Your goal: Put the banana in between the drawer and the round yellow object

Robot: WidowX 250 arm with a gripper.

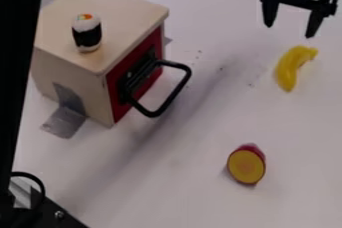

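I see my gripper (290, 31) at the far right, its two tips wide apart. The banana (288, 69) lies on the right of the table (194, 192). The round yellow thing (246, 166) is nearer, and the red drawer (117, 91) is left.

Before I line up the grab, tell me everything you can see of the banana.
The banana is plain yellow and smooth, perhaps toy plastic, gently curved with one end bending toward the right of the view. It lies on the white table, to the right of the drawer's black handle and farther up the view than the round yellow-faced piece. The open tool is above it in the view, apparently not touching it.
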